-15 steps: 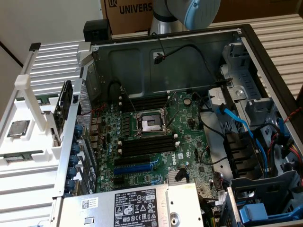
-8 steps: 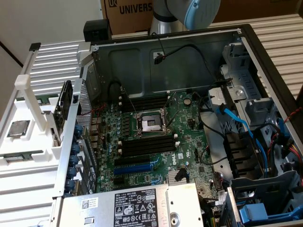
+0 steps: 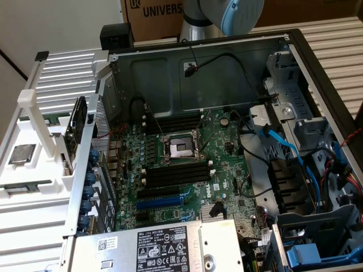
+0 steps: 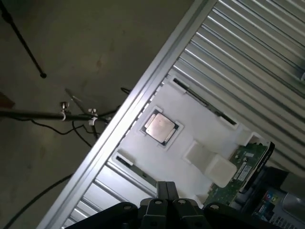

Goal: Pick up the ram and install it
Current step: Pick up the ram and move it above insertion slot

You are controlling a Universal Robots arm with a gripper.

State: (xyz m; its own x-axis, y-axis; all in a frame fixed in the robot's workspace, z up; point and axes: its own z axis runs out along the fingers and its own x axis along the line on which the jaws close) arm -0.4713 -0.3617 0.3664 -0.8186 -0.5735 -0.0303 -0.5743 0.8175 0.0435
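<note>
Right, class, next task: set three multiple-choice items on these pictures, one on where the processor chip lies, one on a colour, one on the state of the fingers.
1. Where is the processor chip?
A. in the white tray
B. in the motherboard
C. on the power supply

2. What colour are the memory slots beside the socket?
A. white
B. black
C. yellow

3. How are the fingers?
A. spread wide
B. clamped on the chip
C. shut, empty

Answers:
1 A, it sits in a recess of the tray.
2 B, they are long black bars.
3 C, they meet with nothing between them.
</note>
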